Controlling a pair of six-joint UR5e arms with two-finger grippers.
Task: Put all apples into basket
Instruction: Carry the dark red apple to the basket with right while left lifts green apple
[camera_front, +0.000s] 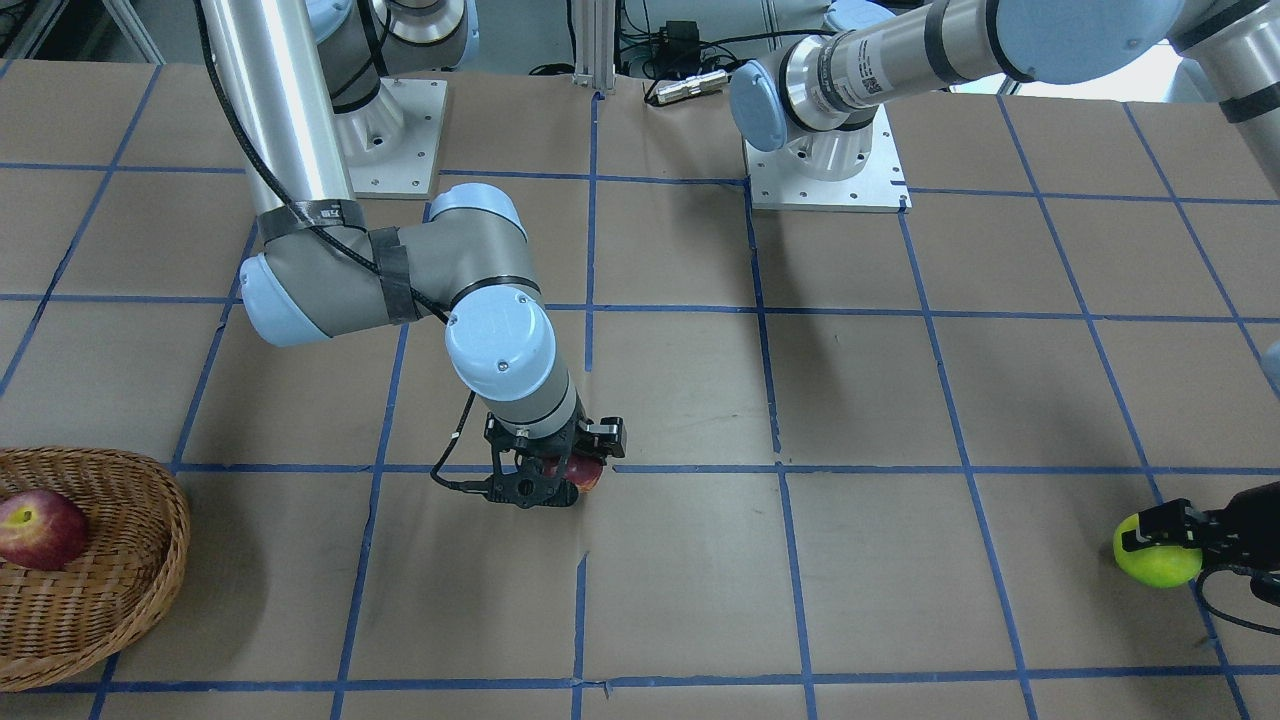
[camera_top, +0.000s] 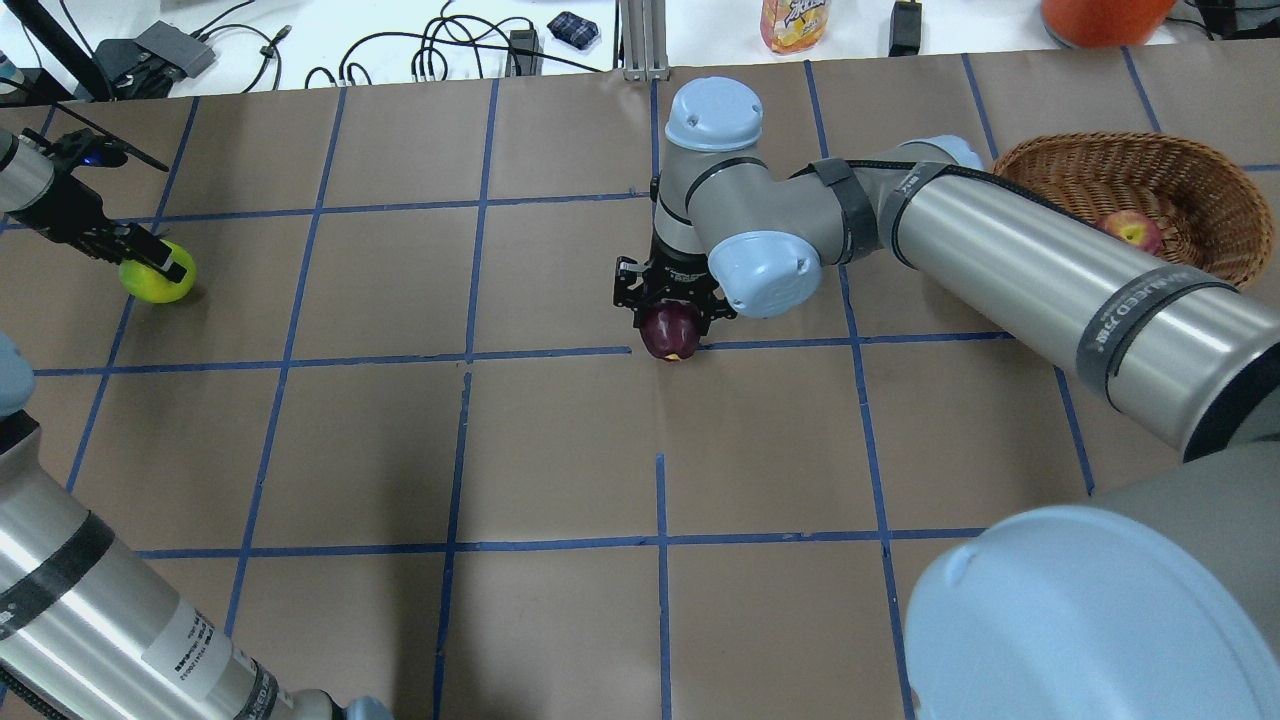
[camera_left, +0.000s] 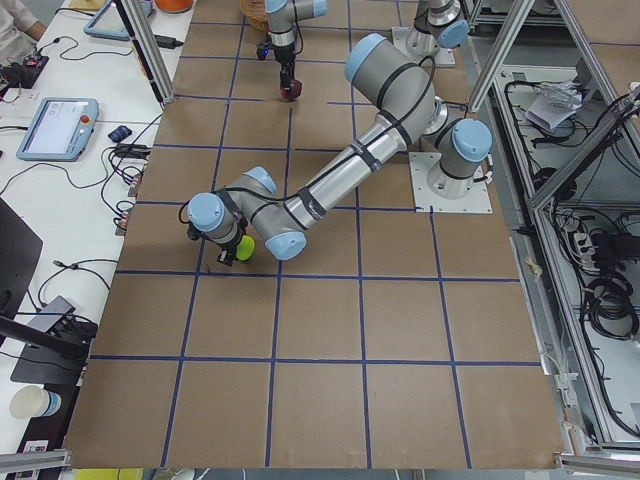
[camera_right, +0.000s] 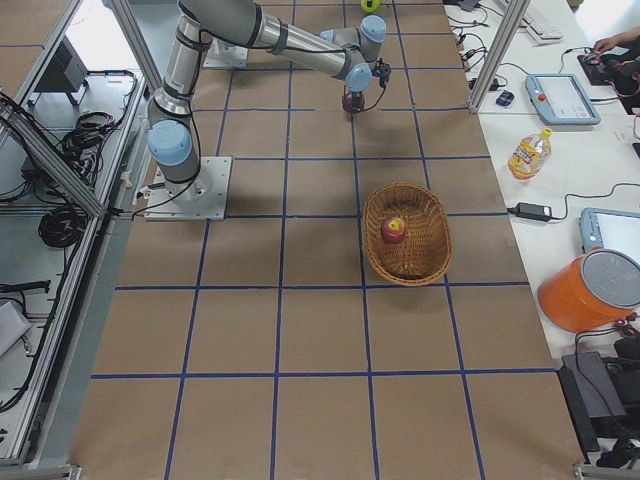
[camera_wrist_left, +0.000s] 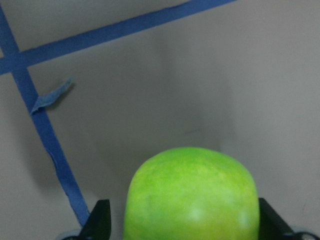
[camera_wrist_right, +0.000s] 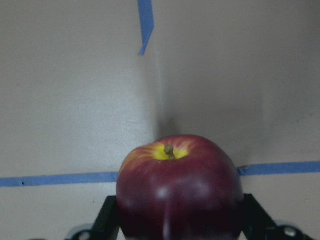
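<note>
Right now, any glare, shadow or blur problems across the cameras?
Left wrist view: green apple fills the bottom edge, slightly soft. Right wrist view: dark apple shows soft highlights and casts a dark shadow behind it. Overhead view: glare streak along the right arm; far desk blown out white. Front view: only diffuse arm shadows on the table.

bare table lies open between the maroon apple and the basket; one red apple sits inside the basket, free room either side.
</note>
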